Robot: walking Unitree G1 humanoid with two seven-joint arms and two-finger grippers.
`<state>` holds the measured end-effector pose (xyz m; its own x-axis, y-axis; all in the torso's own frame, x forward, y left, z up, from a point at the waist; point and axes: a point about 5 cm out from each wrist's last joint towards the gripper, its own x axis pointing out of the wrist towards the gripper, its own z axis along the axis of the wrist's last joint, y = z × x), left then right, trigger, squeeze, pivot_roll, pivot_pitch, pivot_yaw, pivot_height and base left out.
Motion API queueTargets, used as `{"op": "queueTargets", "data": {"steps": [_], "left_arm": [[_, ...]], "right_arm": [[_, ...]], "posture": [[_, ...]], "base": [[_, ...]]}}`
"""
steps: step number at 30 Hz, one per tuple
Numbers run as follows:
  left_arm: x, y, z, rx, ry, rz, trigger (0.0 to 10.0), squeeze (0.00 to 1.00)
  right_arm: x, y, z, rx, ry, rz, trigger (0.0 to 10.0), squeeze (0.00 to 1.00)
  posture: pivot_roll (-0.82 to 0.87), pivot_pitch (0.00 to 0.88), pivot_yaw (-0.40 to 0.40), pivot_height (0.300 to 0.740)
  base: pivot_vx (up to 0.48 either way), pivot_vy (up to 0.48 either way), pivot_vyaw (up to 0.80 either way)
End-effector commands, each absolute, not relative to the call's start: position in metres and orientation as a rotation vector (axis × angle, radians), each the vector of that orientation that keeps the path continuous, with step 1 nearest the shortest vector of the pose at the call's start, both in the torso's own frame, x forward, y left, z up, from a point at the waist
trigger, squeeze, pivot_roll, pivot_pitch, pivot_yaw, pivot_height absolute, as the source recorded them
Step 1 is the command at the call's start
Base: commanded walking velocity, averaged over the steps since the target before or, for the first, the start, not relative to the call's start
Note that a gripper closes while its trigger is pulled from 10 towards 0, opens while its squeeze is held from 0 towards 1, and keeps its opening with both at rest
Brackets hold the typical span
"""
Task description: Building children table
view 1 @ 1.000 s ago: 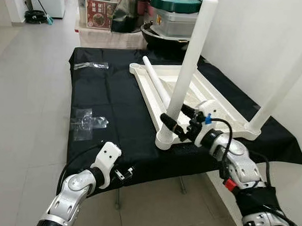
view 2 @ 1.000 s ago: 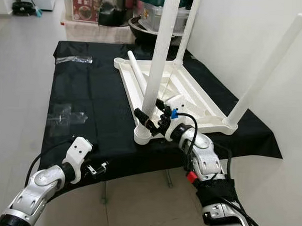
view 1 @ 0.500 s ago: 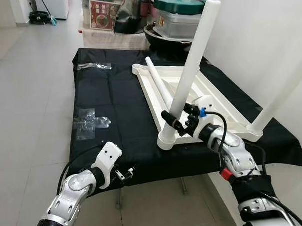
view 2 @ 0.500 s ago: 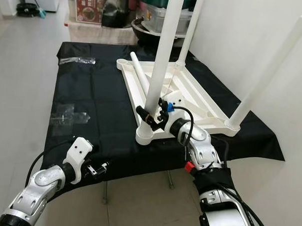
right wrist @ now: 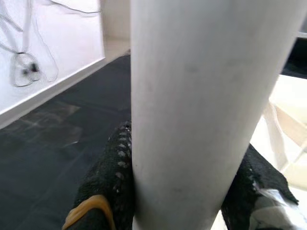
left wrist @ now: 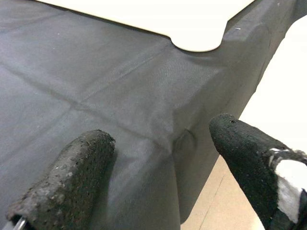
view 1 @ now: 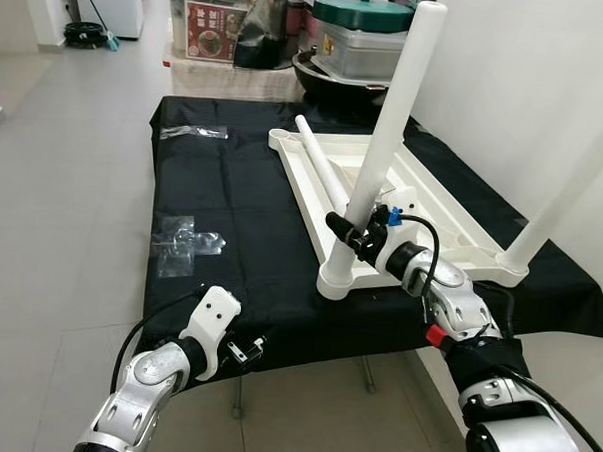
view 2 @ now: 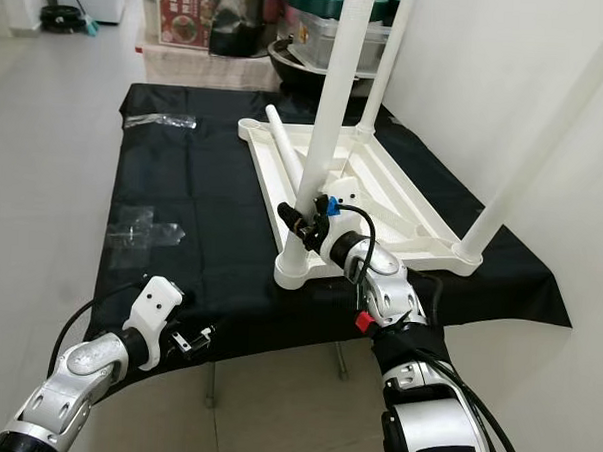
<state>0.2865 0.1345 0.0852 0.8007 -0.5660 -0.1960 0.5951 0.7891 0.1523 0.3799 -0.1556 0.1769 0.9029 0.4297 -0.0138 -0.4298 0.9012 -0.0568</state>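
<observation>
Our right gripper (view 1: 349,231) has stayed at about the same height on the near table leg (view 1: 385,140) and still clamps it, so screwing in looks underway; left gripper (left wrist: 163,163) hangs spread beside the tabletop (view 1: 452,218).

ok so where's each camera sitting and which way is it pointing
Left eye view: on the head, looking forward and down at the upturned white tabletop on the black cloth; both arms show.
Right eye view: same scene, from slightly further right.
Left wrist view: along the open left gripper at the cloth's edge.
Right wrist view: along the right gripper, closed on the near leg.
Both wrist views share the cloth and tabletop.
</observation>
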Motion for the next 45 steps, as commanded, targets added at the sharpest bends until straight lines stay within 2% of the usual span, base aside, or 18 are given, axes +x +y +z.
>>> {"op": "queueTargets", "data": {"steps": [1,3,4,5,6,10,15,16,21,22,24,25,28,29,30,31,34,45], "left_arm": [[0.285,0.134,0.084,0.222,0.148,-0.630,10.0,0.00],[0.286,0.132,0.085,0.221,0.146,-0.636,10.0,0.00],[0.286,0.132,0.085,0.221,0.146,-0.636,10.0,0.00],[0.286,0.132,0.085,0.221,0.146,-0.638,10.0,0.00],[0.286,0.132,0.085,0.221,0.146,-0.638,10.0,0.00],[0.286,0.133,0.085,0.222,0.148,-0.641,10.0,0.00],[0.286,0.132,0.084,0.222,0.152,-0.645,10.0,0.00],[0.286,0.131,0.083,0.222,0.152,-0.647,10.0,0.00],[0.287,0.130,0.084,0.221,0.149,-0.646,10.0,0.00],[0.287,0.131,0.085,0.220,0.149,-0.644,10.0,0.00],[0.286,0.132,0.084,0.220,0.151,-0.642,10.0,0.00],[0.285,0.132,0.083,0.219,0.153,-0.641,10.0,0.00],[0.284,0.133,0.083,0.218,0.154,-0.641,10.0,0.00],[0.283,0.132,0.082,0.219,0.156,-0.643,10.0,0.00],[0.283,0.132,0.082,0.219,0.156,-0.643,10.0,0.00],[0.284,0.132,0.083,0.221,0.156,-0.644,10.0,0.00],[0.287,0.133,0.084,0.224,0.153,-0.642,10.0,0.00],[0.286,0.133,0.084,0.226,0.152,-0.635,10.0,0.00]], "right_arm": [[0.384,-0.190,0.173,-0.120,0.045,0.167,0.0,0.00],[0.379,-0.224,0.161,-0.093,0.098,-0.176,0.0,0.00],[0.379,-0.224,0.161,-0.093,0.098,-0.176,0.0,0.00],[0.370,-0.245,0.152,-0.065,0.122,-0.391,0.0,0.00],[0.370,-0.245,0.152,-0.065,0.122,-0.391,0.0,0.00],[0.342,-0.284,0.148,-0.033,0.087,-0.838,0.0,0.00],[0.350,-0.276,0.160,-0.018,0.053,-0.799,0.0,0.00],[0.358,-0.267,0.164,-0.020,0.064,-0.717,10.0,0.00],[0.370,-0.249,0.181,-0.027,-0.016,-0.590,10.0,0.00],[0.373,-0.243,0.190,-0.004,-0.062,-0.536,10.0,1.00],[0.378,-0.236,0.201,0.019,-0.117,-0.439,10.0,1.00],[0.381,-0.218,0.214,0.101,-0.183,-0.220,10.0,0.00],[0.381,-0.205,0.223,0.153,-0.237,-0.063,10.0,0.00],[0.374,-0.189,0.230,0.110,-0.275,0.191,10.0,0.00],[0.374,-0.189,0.230,0.110,-0.275,0.191,10.0,0.00],[0.362,-0.177,0.228,0.013,-0.256,0.456,10.0,0.00],[0.352,-0.171,0.213,-0.132,-0.154,0.719,10.0,0.00],[0.365,-0.172,0.178,-0.238,0.030,0.732,10.0,0.00]], "posture": [[0.03,0.000,-0.129,0.740],[0.03,0.000,-0.128,0.740],[0.03,0.000,-0.128,0.740],[0.03,0.000,-0.126,0.740],[0.03,0.000,-0.126,0.740],[0.03,0.000,-0.119,0.740],[0.02,0.000,-0.116,0.740],[0.02,0.000,-0.120,0.740],[0.03,0.000,-0.124,0.740],[0.03,0.000,-0.126,0.740],[0.03,0.000,-0.125,0.740],[0.02,0.000,-0.121,0.740],[0.02,0.000,-0.121,0.740],[0.03,0.000,-0.120,0.740],[0.03,0.000,-0.120,0.740],[0.02,0.000,-0.120,0.740],[0.02,0.000,-0.121,0.740],[0.04,0.000,-0.131,0.740]], "base": [[0.000,0.000,0.00],[0.000,0.000,0.00],[0.000,0.000,0.00],[0.000,0.000,0.00],[0.000,0.000,0.00],[0.000,0.000,0.00],[0.000,0.000,0.00],[0.000,0.000,0.00],[0.000,0.000,0.00],[0.000,0.000,0.00],[0.000,0.000,0.00],[0.000,0.000,0.00],[0.000,0.000,0.00],[0.000,0.000,0.00],[0.000,0.000,0.00],[0.000,0.000,0.00],[0.000,0.000,0.00],[0.000,0.000,0.00]]}}
